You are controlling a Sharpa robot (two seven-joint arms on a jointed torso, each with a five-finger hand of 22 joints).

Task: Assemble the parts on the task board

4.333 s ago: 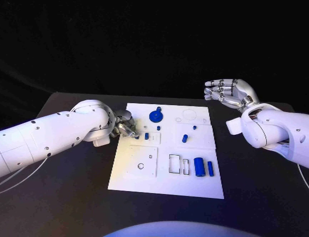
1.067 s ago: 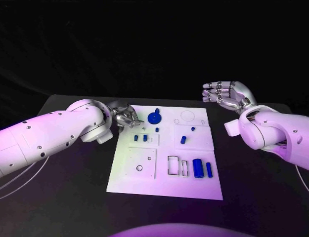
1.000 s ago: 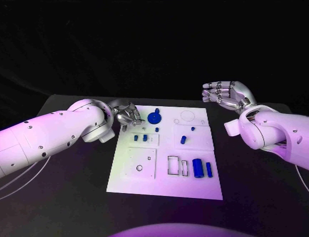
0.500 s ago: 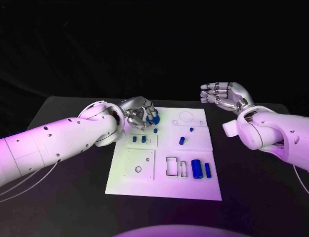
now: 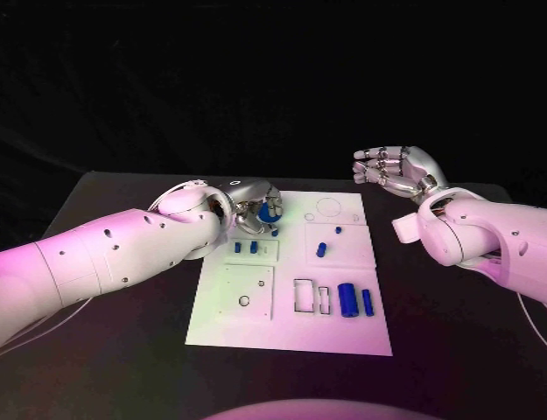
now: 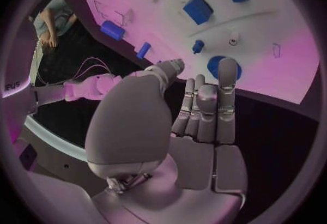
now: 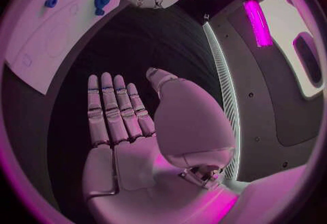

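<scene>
1. Task board (image 5: 250,302) sits flat in the middle of the black tabletop (image 5: 122,350), long axis running away from the robot, with the blue parts scattered over it.
2. Left hand (image 5: 255,203) hovers over the far left corner of the board, right above the round blue knob part (image 5: 269,211). Fingers look loosely extended with nothing between them in the wrist view, so it's released, not holding anything.
3. Right hand (image 5: 397,171) hangs off the board past its far right corner, fingers spread, holding nothing.
4. My guess at the step: grabbing that knob. I'd come straight down and pinch it by the rim so it doesn't skid.
5. The 2 bigger blue cylinder parts (image 5: 349,300) lie near the board's near right corner, long axes roughly parallel to the board's long edge.
</scene>
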